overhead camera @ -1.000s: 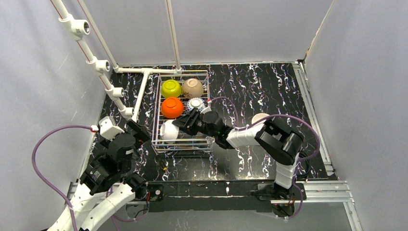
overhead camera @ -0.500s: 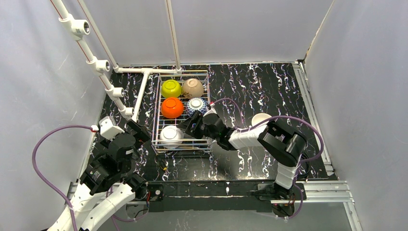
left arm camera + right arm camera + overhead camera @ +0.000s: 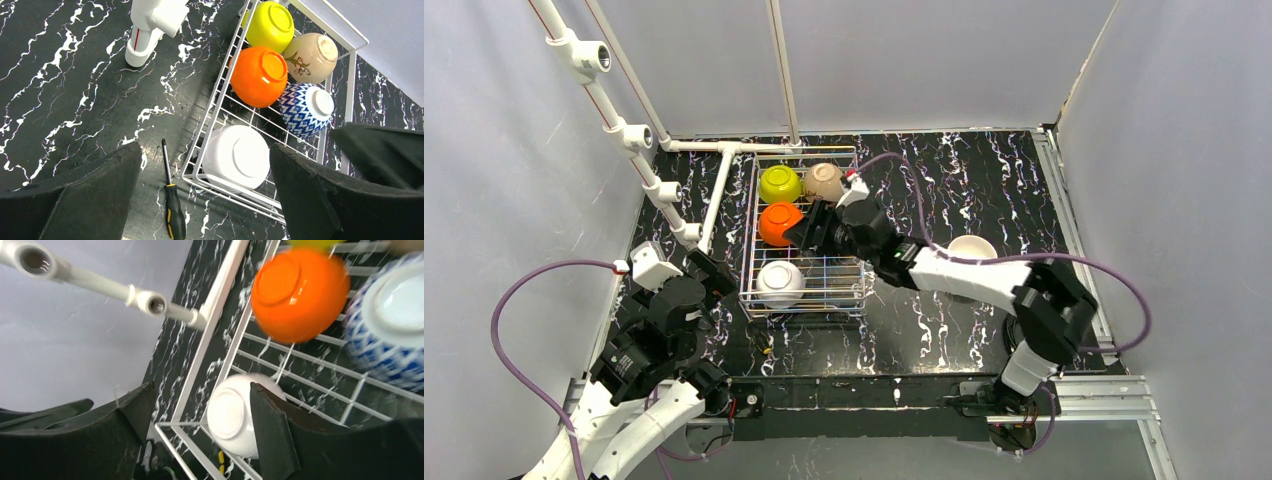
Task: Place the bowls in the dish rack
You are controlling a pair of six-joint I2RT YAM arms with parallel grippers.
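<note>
The wire dish rack (image 3: 860,290) holds five bowls, bases up: lime-yellow (image 3: 779,183), beige (image 3: 825,182), orange (image 3: 774,222) and white (image 3: 779,283). The blue-and-white one (image 3: 305,109) is hidden under my right arm in the top view. A second beige bowl (image 3: 972,248) stands upright on the table, right of the rack. My right gripper (image 3: 809,232) hovers open and empty above the rack's middle row; its wrist view shows the orange (image 3: 297,292), blue-and-white (image 3: 390,325) and white (image 3: 232,412) bowls below. My left gripper (image 3: 711,270) is open and empty left of the rack.
A white pipe frame (image 3: 659,188) runs along the table's left side, with a bar (image 3: 716,200) next to the rack. A black-and-yellow screwdriver (image 3: 172,205) lies on the table by the rack's near left corner. Grey walls enclose the black marbled table (image 3: 984,180).
My right gripper has drawn back from the white bowl and moved toward the far side, over the middle row. The white bowl now rests in the near left cell. The left arm has not moved.
</note>
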